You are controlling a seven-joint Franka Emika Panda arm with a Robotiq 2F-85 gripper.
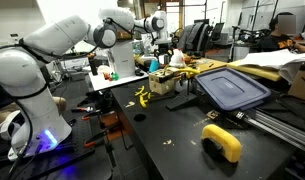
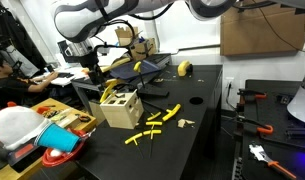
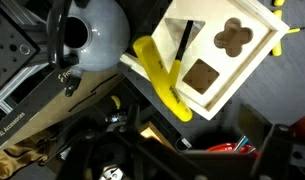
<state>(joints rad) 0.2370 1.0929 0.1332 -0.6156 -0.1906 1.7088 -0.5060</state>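
A robotics lab or workshop is indicated: office chairs [image 1: 197, 38] are seen behind the black workbench [image 1: 172, 145], and red-handled pliers [image 2: 248, 97] are laid beside it.

In both exterior views the gripper [image 1: 164, 55] is shown too small for the jaws to be read. In the wrist view it is lost in a dark blur along the bottom of the frame. There the wooden box [image 3: 217, 55] is cut off by the top edge at upper right, and a grey rounded object [image 3: 92, 30], not identifiable, at upper left.
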